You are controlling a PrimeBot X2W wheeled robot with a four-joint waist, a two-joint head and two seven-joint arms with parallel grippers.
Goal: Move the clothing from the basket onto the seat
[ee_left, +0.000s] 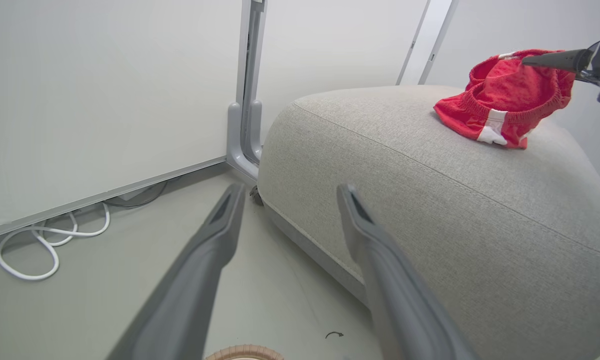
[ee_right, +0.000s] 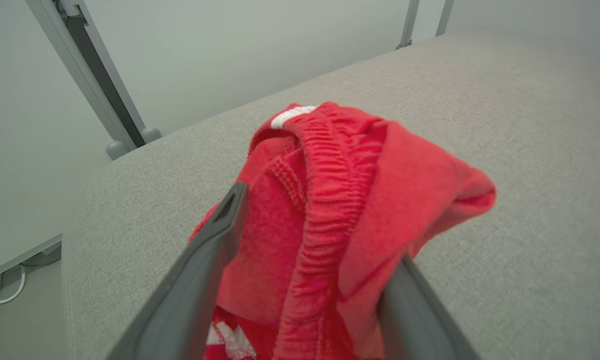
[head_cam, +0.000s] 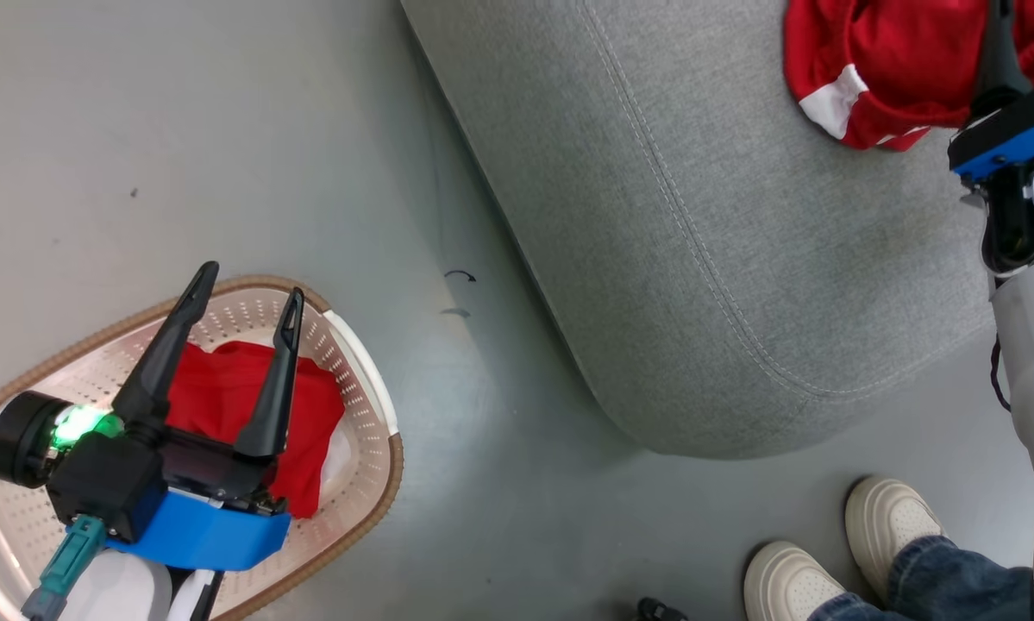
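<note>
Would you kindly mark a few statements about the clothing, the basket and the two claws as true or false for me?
1. A red garment lies in the basket. True.
2. The left claw is shut on cloth. False: it is open above the basket and holds nothing.
3. The garment with the white band lies on the seat. True.
4. The basket stands on the seat. False: it stands on the floor, beside the seat.
5. The right claw is well away from the clothing. False: it is open, with the banded garment's cloth inside its spread.
</note>
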